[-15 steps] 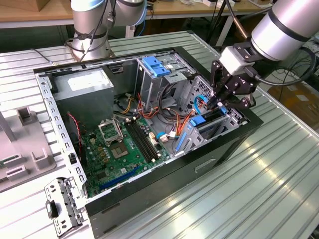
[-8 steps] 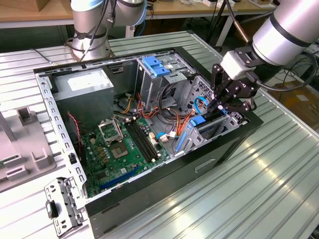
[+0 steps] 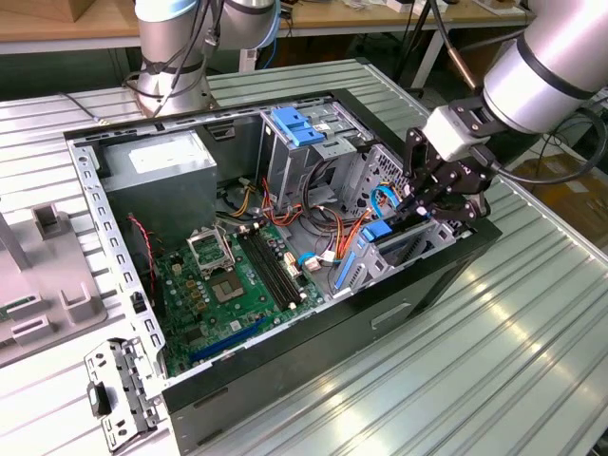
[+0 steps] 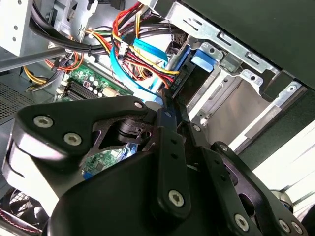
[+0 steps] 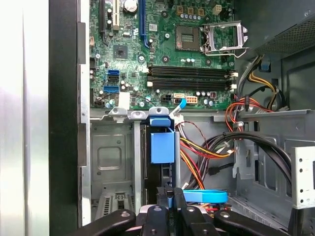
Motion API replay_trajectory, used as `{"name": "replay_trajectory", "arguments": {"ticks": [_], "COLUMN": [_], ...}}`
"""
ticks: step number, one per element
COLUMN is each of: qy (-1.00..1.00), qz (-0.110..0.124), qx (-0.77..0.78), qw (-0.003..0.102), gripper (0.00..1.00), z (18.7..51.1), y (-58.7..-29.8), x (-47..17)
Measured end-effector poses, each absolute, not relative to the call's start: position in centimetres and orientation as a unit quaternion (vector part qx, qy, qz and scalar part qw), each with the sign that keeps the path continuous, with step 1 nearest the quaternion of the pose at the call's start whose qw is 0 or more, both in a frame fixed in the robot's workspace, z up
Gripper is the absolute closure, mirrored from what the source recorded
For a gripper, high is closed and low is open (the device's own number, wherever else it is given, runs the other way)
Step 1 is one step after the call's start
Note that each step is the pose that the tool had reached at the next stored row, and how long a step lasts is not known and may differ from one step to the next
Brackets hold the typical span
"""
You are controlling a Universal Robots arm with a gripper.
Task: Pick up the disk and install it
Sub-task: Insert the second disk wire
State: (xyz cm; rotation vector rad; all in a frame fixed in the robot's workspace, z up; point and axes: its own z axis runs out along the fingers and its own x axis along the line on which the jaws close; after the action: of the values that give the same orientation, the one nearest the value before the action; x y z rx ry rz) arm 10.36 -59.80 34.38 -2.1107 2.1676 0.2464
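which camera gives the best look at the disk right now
The first wrist view: the disk stands edge-on in its bay, blue rail facing the camera, above the pincer. The exterior view shows it small beside the pincer; the second wrist view shows its blue end.

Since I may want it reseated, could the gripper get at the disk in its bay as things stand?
Probably yes. In the first wrist view the gripper sits directly over the disk, which stands on edge in the drive cage. The cables lie beside it, not between.
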Motion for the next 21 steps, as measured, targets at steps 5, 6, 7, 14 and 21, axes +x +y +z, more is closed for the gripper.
{"name": "replay_trajectory", "arguments": {"ticks": [5,6,7,14,21], "qy": [0.713,0.713,0.713,0.711,0.709], "qz": [0.081,0.081,0.081,0.082,0.083], "qx": [-0.694,-0.694,-0.694,-0.697,-0.698], "qw": [0.053,0.053,0.053,0.053,0.055], "gripper": [0.84,0.84,0.84,0.84,0.84], "z": [34.18,34.17,34.16,34.29,34.37], "y": [-59.89,-59.93,-59.97,-60.02,-60.02], "x": [10.07,10.06,10.06,10.44,10.65]}}
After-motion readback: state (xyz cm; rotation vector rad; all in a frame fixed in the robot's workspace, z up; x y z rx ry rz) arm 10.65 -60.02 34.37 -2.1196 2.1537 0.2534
